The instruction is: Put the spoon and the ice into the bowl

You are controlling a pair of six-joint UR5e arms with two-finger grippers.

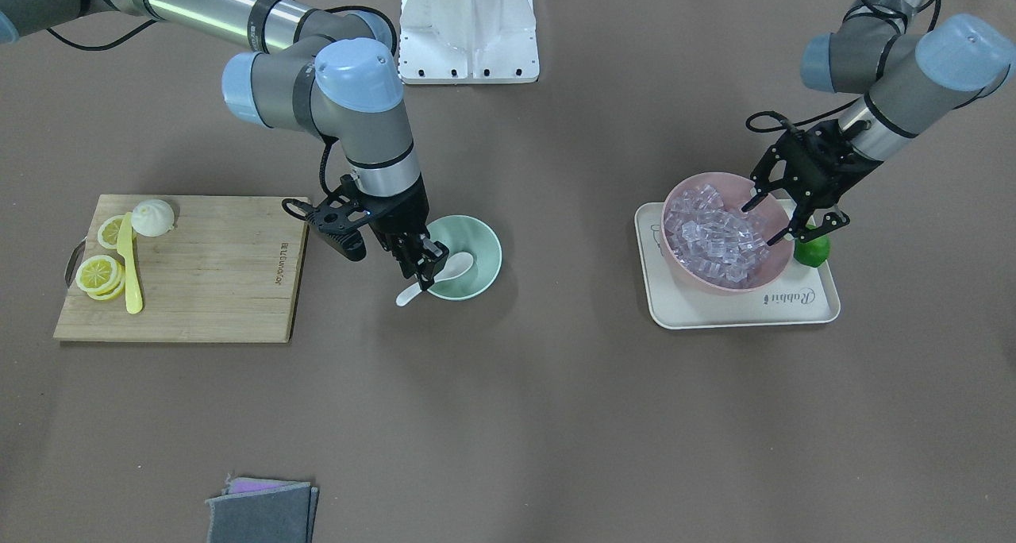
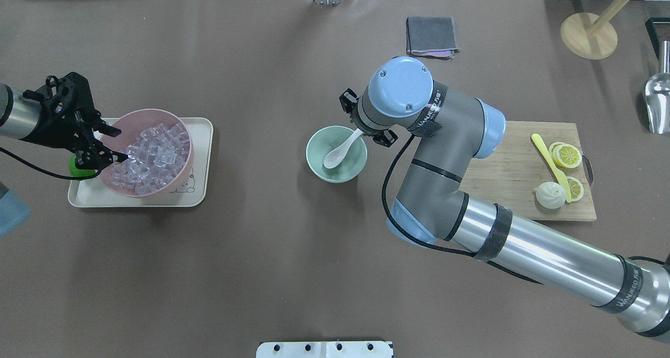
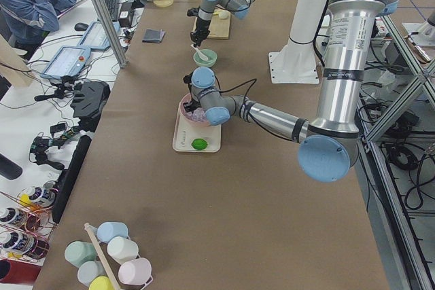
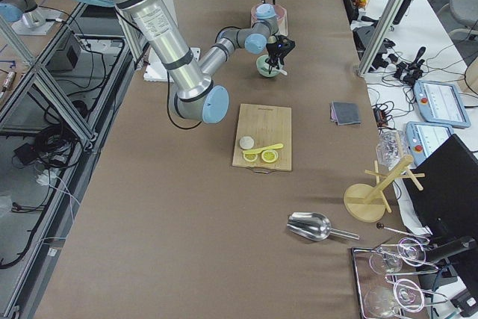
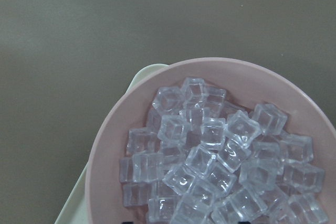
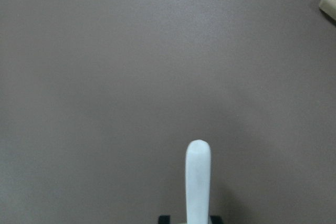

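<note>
Overhead, my wrist hides my right jaws. The front view shows them opening around the spoon (image 1: 458,266), its scoop inside the bowl (image 1: 486,241) and its handle poking over the rim. My right wrist camera catches only the handle tip over the bench (image 6: 105,77). My left jaws hang released above the ice (image 1: 718,237) heaped in the pink bowl (image 1: 693,184), which stands on a tray (image 1: 746,311) with a lime (image 1: 813,251) just beside it.
</note>
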